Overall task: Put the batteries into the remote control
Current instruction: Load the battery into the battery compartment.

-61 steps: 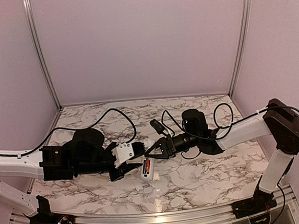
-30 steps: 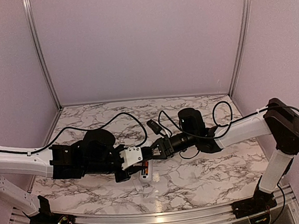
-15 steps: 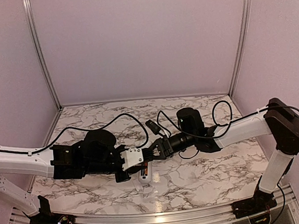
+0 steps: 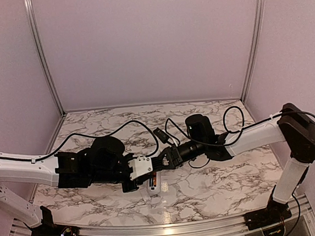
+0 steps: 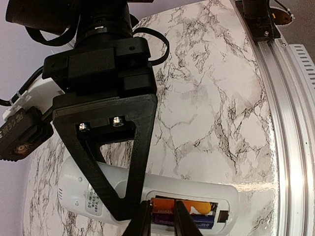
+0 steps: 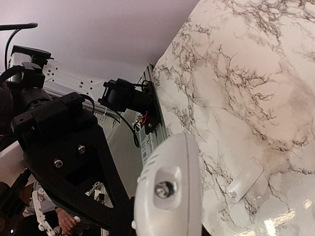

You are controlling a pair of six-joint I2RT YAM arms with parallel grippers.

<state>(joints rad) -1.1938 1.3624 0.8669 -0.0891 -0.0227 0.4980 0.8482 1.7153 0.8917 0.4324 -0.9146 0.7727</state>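
1. Centrally, near the front edge of the marble table (image 5: 206, 98), the remote control (image 5: 197, 189) was held up in the air by the right gripper with its plain white back up and its battery bay uncovered.
2. Inside that bay sat the batteries, side by side along its length: the orange battery (image 5: 189, 205) and the dark battery (image 5: 197, 222) next to it.
3. Right over the bay's inner end hung the left gripper (image 5: 160, 221). Only a narrow slit showed between its jaws, and the end of the orange battery was visible through that gap. Whether the tips touched it could not be told.
4. Beside it, the right gripper (image 5: 124, 212) had its jaws closed on the remote next to the bay. The remote was held between them.
5. Further out, a small white flat piece (image 6: 244, 183) lay alone on the marble, apart from the remote.
6. An aluminium rail (image 5: 290, 123) ran along the table's front edge.
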